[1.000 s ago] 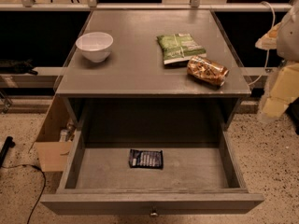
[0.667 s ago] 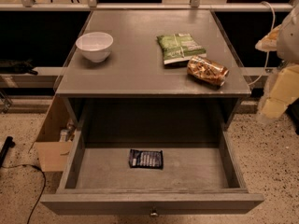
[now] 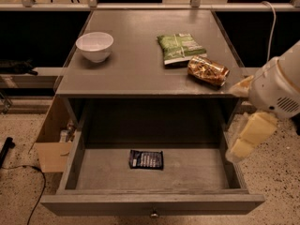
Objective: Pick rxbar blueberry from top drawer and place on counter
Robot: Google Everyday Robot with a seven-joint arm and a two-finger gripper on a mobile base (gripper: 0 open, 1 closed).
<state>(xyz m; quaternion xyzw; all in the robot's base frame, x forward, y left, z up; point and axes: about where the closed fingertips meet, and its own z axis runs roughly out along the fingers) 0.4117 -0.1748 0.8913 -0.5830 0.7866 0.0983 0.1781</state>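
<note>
Camera view:
- rxbar blueberry (image 3: 146, 159) seen flat on floor of open top drawer (image 3: 154, 204), slightly left of centre. Long axis set side to side, parallel to drawer front.
- gripper (image 3: 236, 122) found at right of view, outside drawer's right wall, just below counter (image 3: 136, 64) edge.
- fingers (image 3: 251, 135) seen spread, nothing held.
- Bar lies leftward and lower from gripper, well apart, with drawer wall between. Reach over wall judged needed.
- Arm cut off by right frame edge. Wrapper lettering not made out.
- white bowl (image 3: 94, 45), green bag (image 3: 180, 48), orange-brown packet (image 3: 207, 70) left on surface.
</note>
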